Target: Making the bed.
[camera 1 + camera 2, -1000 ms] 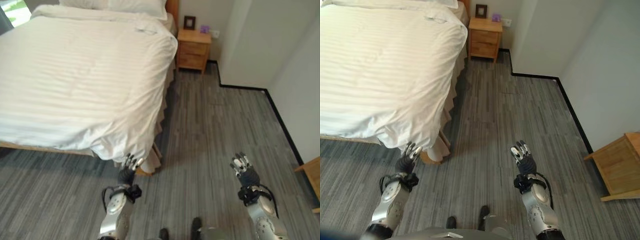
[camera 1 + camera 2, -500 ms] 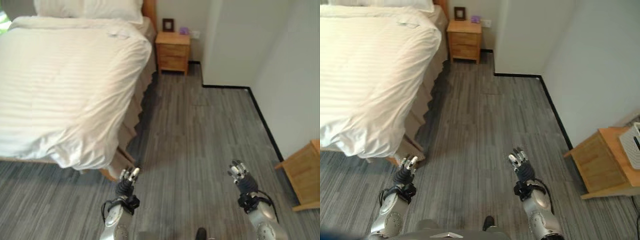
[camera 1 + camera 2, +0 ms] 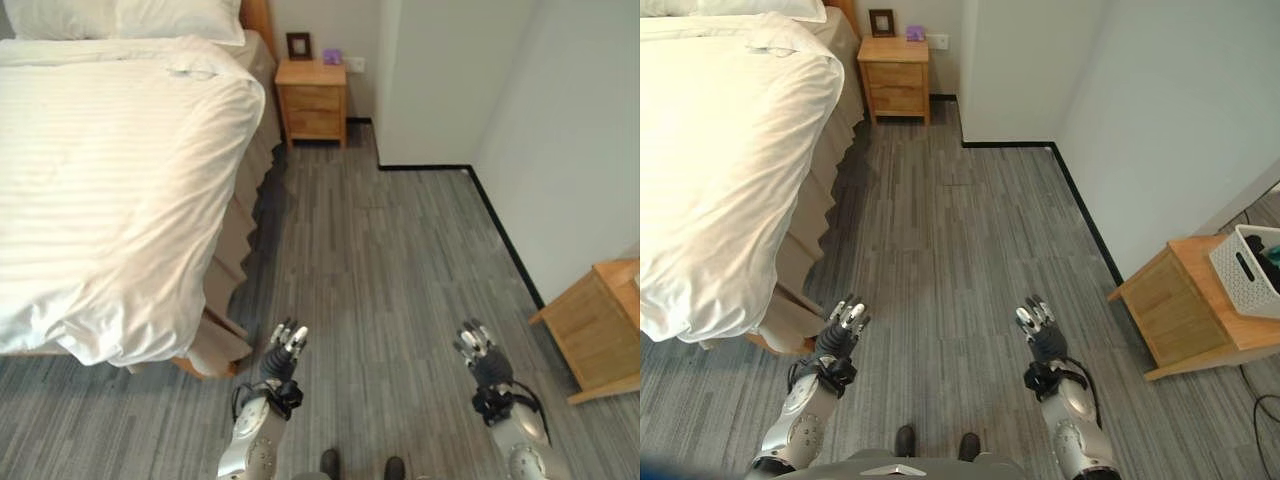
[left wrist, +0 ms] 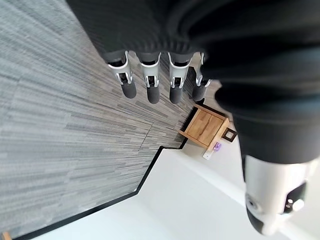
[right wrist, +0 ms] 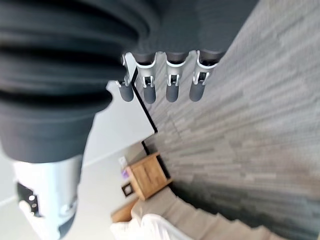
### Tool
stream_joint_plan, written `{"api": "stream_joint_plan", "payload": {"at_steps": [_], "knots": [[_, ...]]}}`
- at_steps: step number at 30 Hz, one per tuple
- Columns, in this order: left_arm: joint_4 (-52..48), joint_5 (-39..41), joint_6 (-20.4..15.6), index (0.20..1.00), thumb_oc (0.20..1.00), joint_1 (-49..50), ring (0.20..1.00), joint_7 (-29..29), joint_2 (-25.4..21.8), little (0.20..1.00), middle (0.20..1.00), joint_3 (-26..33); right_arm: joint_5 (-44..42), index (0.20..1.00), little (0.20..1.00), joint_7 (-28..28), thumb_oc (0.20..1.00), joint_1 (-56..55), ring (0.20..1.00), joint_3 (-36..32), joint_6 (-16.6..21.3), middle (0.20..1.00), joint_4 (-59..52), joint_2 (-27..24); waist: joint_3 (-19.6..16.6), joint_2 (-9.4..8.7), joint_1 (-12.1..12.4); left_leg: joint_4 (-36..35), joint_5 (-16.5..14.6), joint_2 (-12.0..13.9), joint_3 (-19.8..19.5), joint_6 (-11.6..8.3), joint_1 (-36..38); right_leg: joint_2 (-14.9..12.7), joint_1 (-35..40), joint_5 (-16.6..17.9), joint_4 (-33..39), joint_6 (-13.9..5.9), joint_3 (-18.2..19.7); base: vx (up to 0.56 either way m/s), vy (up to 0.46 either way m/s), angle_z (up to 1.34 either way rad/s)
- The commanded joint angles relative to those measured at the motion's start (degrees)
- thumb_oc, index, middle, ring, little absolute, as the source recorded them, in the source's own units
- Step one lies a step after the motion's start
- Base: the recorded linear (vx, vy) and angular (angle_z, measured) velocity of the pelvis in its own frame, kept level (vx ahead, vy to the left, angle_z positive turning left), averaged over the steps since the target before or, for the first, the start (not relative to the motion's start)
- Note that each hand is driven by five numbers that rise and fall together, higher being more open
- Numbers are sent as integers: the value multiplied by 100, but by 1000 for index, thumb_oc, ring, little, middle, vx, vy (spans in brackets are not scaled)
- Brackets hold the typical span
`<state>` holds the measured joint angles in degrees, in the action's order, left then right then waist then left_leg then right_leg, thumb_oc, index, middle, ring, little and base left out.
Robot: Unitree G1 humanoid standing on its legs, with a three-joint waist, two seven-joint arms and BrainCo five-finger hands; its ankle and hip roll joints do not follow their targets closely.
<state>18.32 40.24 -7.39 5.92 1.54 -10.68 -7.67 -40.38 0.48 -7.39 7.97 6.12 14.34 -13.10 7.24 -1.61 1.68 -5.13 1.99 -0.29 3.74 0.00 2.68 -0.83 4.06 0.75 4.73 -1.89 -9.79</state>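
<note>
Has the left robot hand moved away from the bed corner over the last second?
Yes. The left robot hand was right under the duvet's hanging corner; now it is over bare floor to the right of that corner, touching nothing, fingers relaxed.

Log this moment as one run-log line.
left hand: open, empty, over floor | right hand: open, empty | duvet: spread on bed, untouched | nightstand: by headboard

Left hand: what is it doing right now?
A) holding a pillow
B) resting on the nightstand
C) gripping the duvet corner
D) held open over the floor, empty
D: the left hand hangs over the grey floor, fingers straight, clear of the duvet.
</note>
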Motion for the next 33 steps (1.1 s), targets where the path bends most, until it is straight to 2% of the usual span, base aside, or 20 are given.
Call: {"api": "stream_joint_plan", "payload": {"at_steps": [1, 6, 8, 11, 12, 14, 15, 16, 17, 18, 20, 21, 23, 24, 25, 26, 28, 30, 31, 33], "knots": [[-265, -25, -271, 1000, 1000, -156, 1000, 30, -229, 1000, 1000, 281, 255, 1000, 1000, 53, 1000, 267, 1000, 41, 214, 1000, -301, -46, -86, -318, 77, 621, -325, -116, -44, -38, -179, -609, 75, 115, -131, -492, -3, 84, 78, -10], [-285, -356, -323, 1000, 1000, -256, 1000, 147, -399, 1000, 1000, 451, 558, 1000, 1000, -88, 1000, 365, 1000, -147, 338, 1000, -427, -94, -4, -261, 62, 766, -549, -191, -84, 122, -218, -722, -203, -92, -881, -579, 56, 82, 107, 0], [-383, -592, -367, 1000, 1000, -302, 1000, 246, -527, 1000, 1000, 524, 699, 1000, 1000, -165, 1000, 496, 1000, -109, 404, 1000, -490, -69, 130, -155, 103, 760, -722, -203, 87, 278, -62, -978, -803, 202, -2159, -763, -143, 110, 207, -10], [-503, -841, -376, 1000, 1000, -341, 1000, 216, -682, 1000, 1000, 448, 778, 1000, 1000, -172, 1000, 577, 1000, -71, 394, 1000, -527, -24, 223, 45, -50, 389, -812, -178, 139, 358, 455, -1209, -1574, 707, -2987, -876, -382, 377, 209, -43], [-719, -888, -393, 1000, 1000, -437, 1000, 81, -761, 1000, 1000, 386, 752, 1000, 1000, -131, 1000, 562, 1000, -134, 401, 1000, -582, -53, 235, 121, -288, 97, -885, -143, 15, 267, 961, -992, -1946, 552, -2440, -826, -358, 548, 110, -20], [-733, -843, -412, 1000, 1000, -457, 1000, 45, -771, 1000, 1000, 353, 749, 1000, 1000, -113, 1000, 536, 1000, -135, 386, 1000, -598, -87, 232, 117, -367, 35, -930, -142, -60, 238, 1086, -919, -2026, 575, -2196, -820, -308, 526, 6, 30], [-785, -740, -448, 1000, 1000, -622, 1000, -70, -755, 1000, 1000, 254, 681, 1000, 1000, -85, 1000, 445, 1000, -168, 419, 1000, -618, -141, 213, 82, -545, 13, -1094, -131, -238, 109, 1355, -769, -2216, 675, -1353, -822, -282, 536, -31, 55], [-782, -738, -450, 1000, 1000, -622, 1000, -73, -749, 1000, 1000, 252, 680, 1000, 1000, -84, 1000, 441, 1000, -169, 419, 1000, -620, -148, 236, 129, -567, 13, -1116, -76, -256, 98, 1392, -726, -2134, 693, -1285, -818, -333, 878, -136, 30], [-732, -621, -448, 1000, 1000, -825, 1000, -181, -687, 1000, 1000, 181, 664, 1000, 1000, 2, 1000, 302, 1000, -124, 389, 1000, -630, -138, 146, 43, -767, 13, -1225, -34, -393, -70, 1736, -616, -2470, 975, -348, -890, -422, 516, -106, -10], [-725, -617, -451, 1000, 1000, -824, 1000, -186, -683, 1000, 1000, 180, 665, 1000, 1000, 3, 1000, 295, 1000, -123, 388, 1000, -634, -144, 150, 105, -786, 13, -1255, 40, -400, -87, 1758, -553, -2390, 1009, -248, -885, -479, 993, -206, 30], [-675, -480, -454, 1000, 1000, -882, 1000, -325, -532, 1000, 1000, 21, 762, 1000, 1000, 188, 1000, -13, 1000, -107, 283, 1000, -736, -207, 27, 72, -1014, 293, -1079, 212, -657, -310, 2103, -436, -2446, 1195, -99, -885, -506, 899, -198, 56], [-682, -408, -412, 1000, 1000, -859, 1000, -409, -486, 1000, 1000, -64, 732, 1000, 1000, 231, 1000, -111, 1000, -153, 236, 1000, -769, -261, -8, 108, -1061, 845, -722, 273, -714, -512, 1974, -393, -2293, 1154, -202, -787, -454, 775, -206, 32], [-652, -341, -372, 1000, 1000, -761, 1000, -502, -379, 1000, 1000, -210, 693, 1000, 1000, 225, 1000, -189, 1000, -178, 276, 1000, -669, -317, -14, 162, -1125, 2306, 751, 338, -680, -1012, 1616, -233, -2002, 1086, -527, -526, -298, 784, -264, 79], [-693, -221, -293, 1000, 1000, -729, 1000, -525, -345, 1000, 1000, -281, 556, 1000, 1000, 194, 1000, -195, 1000, -242, 301, 1000, -795, -359, -12, 76, -1092, 3566, 1325, 395, -537, -1121, 1082, -214, -1694, 854, -601, -314, -299, 1072, -526, 71], [-828, -25, -191, 1000, 1000, -653, 1000, -614, -365, 1000, 1000, -379, 234, 1000, 1000, 160, 1000, -177, 1000, -283, 392, 1000, -843, -395, 127, -131, -859, 5194, 1338, 472, -252, -791, 33, -89, -904, 518, -311, 42, -180, 1067, -556, 29], [-853, -73, -170, 1000, 1000, -623, 1000, -665, -408, 1000, 1000, -413, 256, 1000, 1000, 115, 1000, -142, 1000, -301, 378, 1000, -790, -427, 221, -257, -665, 5643, 949, 267, -177, -623, -537, -72, -516, 394, -166, 79, -53, 735, -400, 36], [-886, -146, -168, 1000, 1000, -603, 1000, -642, -481, 1000, 1000, -409, 332, 1000, 1000, 46, 1000, 38, 1000, -270, 373, 1000, -682, -487, 316, -318, -456, 5751, 752, 261, -66, -509, -988, -65, -244, 364, -48, 65, -14, 453, -112, 18], [-901, -66, -138, 1000, 1000, -500, 1000, -678, -491, 1000, 1000, -333, 213, 1000, 1000, 28, 1000, 224, 1000, -241, 357, 1000, -618, -479, 329, -387, -152, 5262, 439, 424, 224, -427, -1651, -35, 152, 131, 27, 51, 163, 845, 0, -87], [-872, 113, -124, 1000, 1000, -407, 1000, -815, -493, 1000, 1000, -278, 298, 1000, 1000, 124, 1000, 318, 1000, -193, 346, 1000, -614, -536, 251, -353, 117, 3952, 509, 545, 335, -407, -1833, 12, 432, -102, 27, -23, 326, 1014, 114, -112], [-833, 107, -155, 1000, 1000, -319, 1000, -885, -487, 1000, 1000, -294, 415, 1000, 1000, 145, 1000, 345, 1000, -127, 370, 1000, -604, -578, 166, -284, 289, 2112, 702, 500, 430, -348, -1817, 70, 760, -395, 27, -101, 420, 808, 138, -95]]}}
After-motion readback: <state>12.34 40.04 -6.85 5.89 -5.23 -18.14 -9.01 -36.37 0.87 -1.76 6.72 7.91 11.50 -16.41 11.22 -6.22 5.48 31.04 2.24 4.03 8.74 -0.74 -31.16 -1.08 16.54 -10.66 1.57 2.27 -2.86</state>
